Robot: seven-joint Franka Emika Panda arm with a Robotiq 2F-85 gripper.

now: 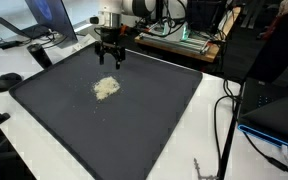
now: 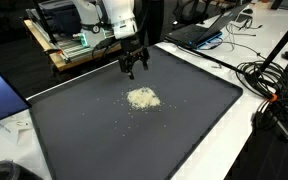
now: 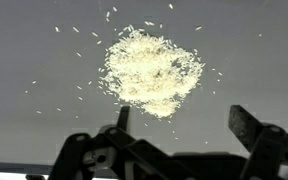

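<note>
One dark mat (image 1: 134, 130) fills most of both exterior views. Over its upper middle hangs the gripper (image 1: 109, 62), fingers (image 3: 244, 122) spread apart and holding nothing. Just below it in the frame lies a pile of pale grains (image 1: 106, 88), upper centre in the wrist view, with stray grains (image 3: 59, 30) scattered around it.

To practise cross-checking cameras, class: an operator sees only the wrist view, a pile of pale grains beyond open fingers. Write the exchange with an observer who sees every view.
Operator: What is the pile lying on?
Observer: The grain pile sits near the middle of a big dark mat.
Operator: Is the gripper directly over it?
Observer: No. The gripper hangs to one side of it, nearer the mat's edge by the robot's base.
</note>
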